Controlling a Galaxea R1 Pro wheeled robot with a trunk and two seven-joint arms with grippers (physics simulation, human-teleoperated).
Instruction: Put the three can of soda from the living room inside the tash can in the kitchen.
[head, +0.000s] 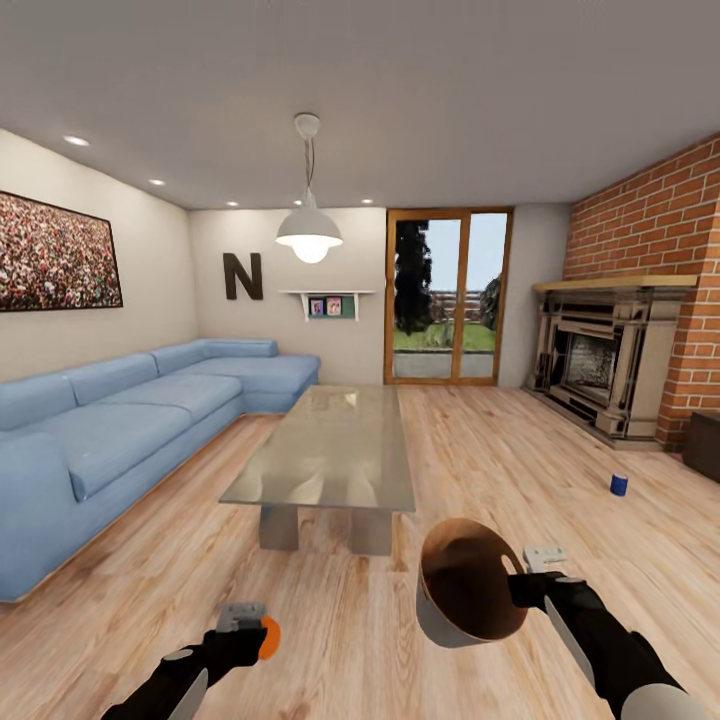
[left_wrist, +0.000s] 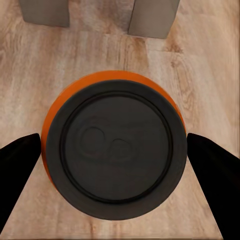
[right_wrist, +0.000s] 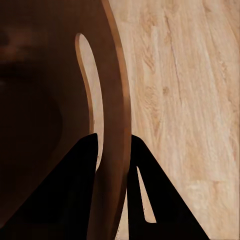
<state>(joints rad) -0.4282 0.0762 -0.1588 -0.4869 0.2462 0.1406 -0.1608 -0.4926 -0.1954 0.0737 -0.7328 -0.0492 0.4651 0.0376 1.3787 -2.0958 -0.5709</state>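
Note:
An orange can of soda (head: 268, 638) is held low over the wooden floor by my left gripper (head: 252, 632), which is shut on it. Its dark end (left_wrist: 117, 150) faces the left wrist camera, a black finger (left_wrist: 17, 172) on each side. My right gripper (head: 522, 583) is shut on the rim of the trash can (head: 465, 585), a tilted bin, brown inside and pale grey outside. In the right wrist view both fingers (right_wrist: 85, 192) pinch its wall (right_wrist: 120, 115) beside a handle slot. A dark blue can of soda (head: 619, 484) stands on the floor at the right.
A glass-topped coffee table (head: 330, 450) stands straight ahead, with a blue corner sofa (head: 120, 420) along the left. A brick fireplace (head: 600, 370) and a dark box (head: 703, 445) line the right wall. Glass doors (head: 448, 297) are at the far end.

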